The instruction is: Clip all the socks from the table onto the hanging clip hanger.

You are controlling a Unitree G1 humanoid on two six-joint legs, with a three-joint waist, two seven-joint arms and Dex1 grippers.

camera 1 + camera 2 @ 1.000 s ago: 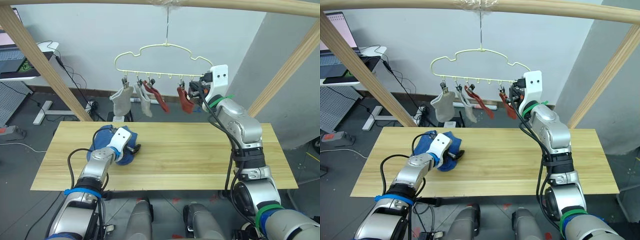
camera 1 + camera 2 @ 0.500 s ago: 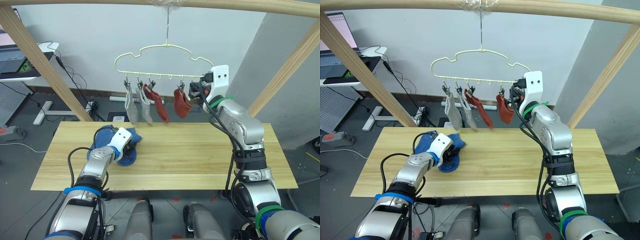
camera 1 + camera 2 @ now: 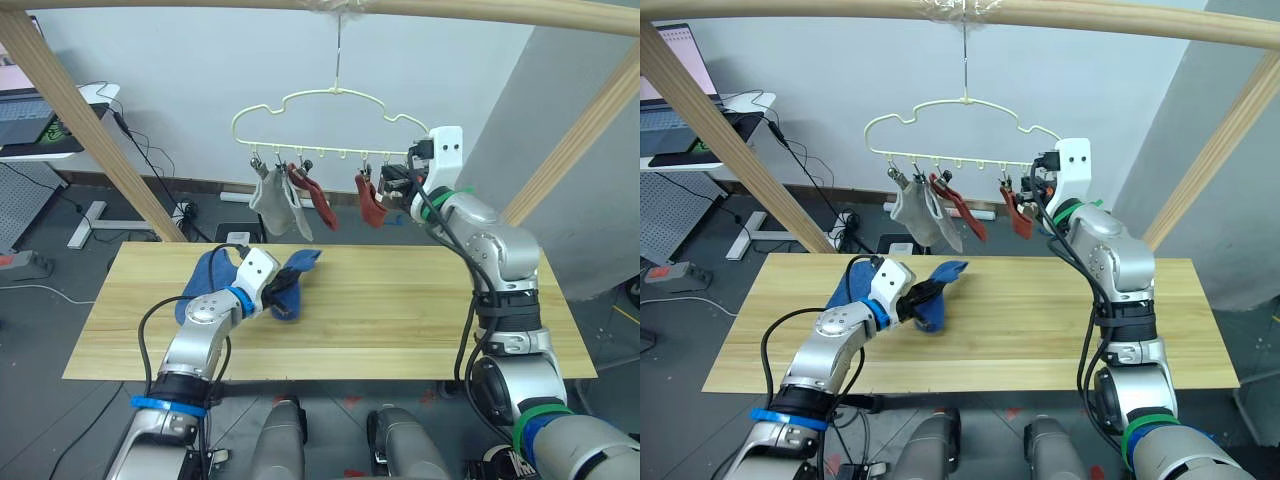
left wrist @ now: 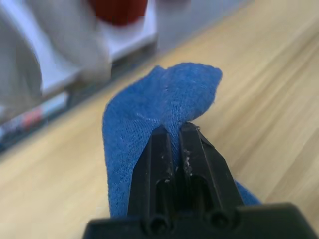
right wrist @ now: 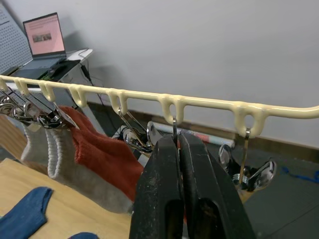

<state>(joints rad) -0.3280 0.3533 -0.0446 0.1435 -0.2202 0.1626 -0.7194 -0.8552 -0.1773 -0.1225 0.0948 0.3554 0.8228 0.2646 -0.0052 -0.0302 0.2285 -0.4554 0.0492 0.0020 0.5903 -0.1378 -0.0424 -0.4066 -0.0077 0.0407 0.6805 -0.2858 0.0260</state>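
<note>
While my left end effector (image 4: 174,130) pinches shut on a limp blue sock (image 3: 290,283), I judge its cuff edge suits clipping.

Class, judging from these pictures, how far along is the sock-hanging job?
Done: two grey socks and two red socks hang clipped on the hanger. In hand: the left tool pinches one blue sock, lifting it. Left: that sock and the other blue sock on the table.
</note>
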